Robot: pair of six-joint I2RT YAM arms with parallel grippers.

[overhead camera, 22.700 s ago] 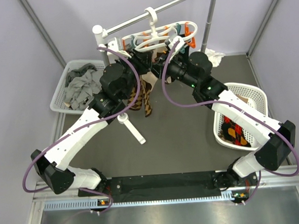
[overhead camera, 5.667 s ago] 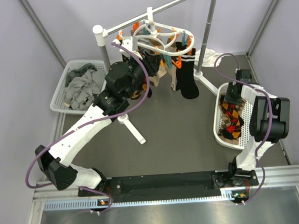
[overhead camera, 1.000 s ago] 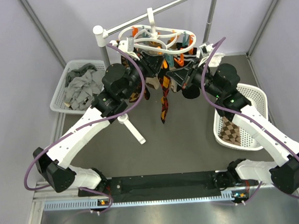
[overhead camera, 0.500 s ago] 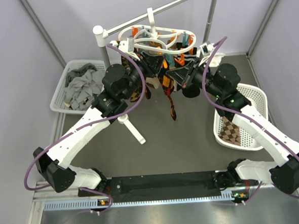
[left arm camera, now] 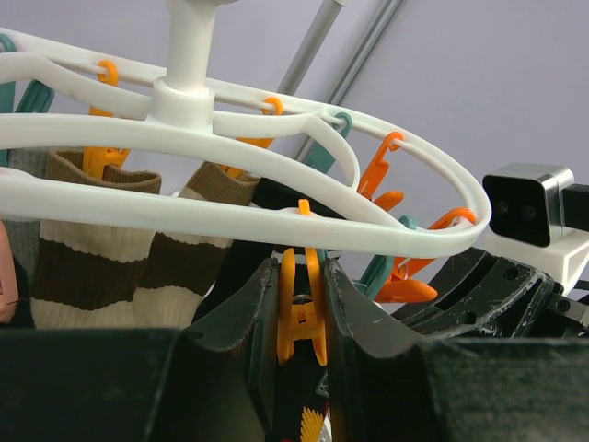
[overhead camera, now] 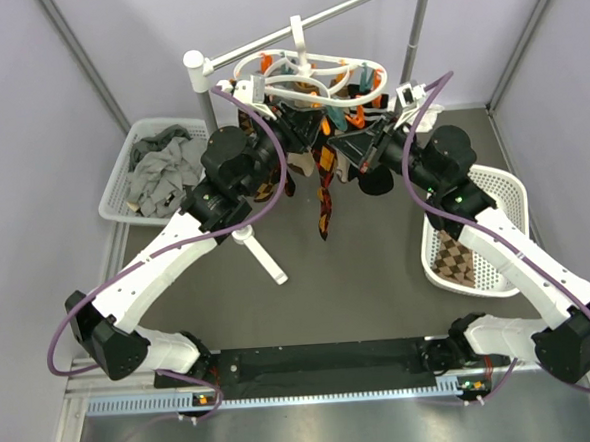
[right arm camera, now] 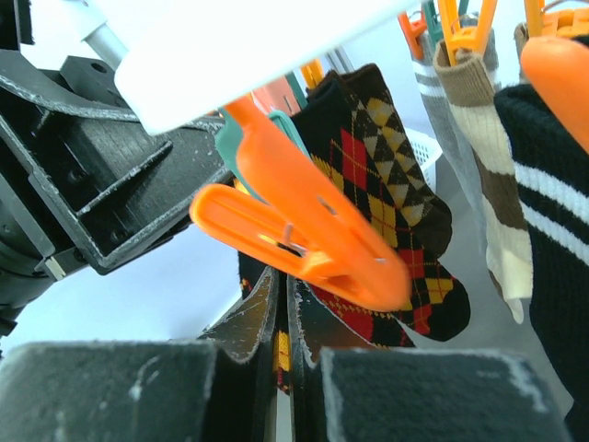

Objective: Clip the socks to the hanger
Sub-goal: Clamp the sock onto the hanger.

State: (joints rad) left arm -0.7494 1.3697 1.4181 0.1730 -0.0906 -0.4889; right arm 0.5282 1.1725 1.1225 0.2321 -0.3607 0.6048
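Observation:
The white oval hanger hangs by its hook from the rail, and its ring fills the left wrist view. My left gripper is under the ring, shut on an orange clip and squeezing it from both sides. Just to the right of it, my right gripper is shut on the top edge of an argyle sock. That sock dangles below the hanger. Another argyle sock hangs clipped behind a loose orange clip.
A black sock with white stripes and beige brown-striped socks hang from the hanger. A white basket of grey socks sits at the left. At the right, a white basket holds an argyle sock. The rail stand's post and foot are close by.
The dangling argyle sock has swung right and back left under the hanger. Both grippers keep their hold and have barely moved.

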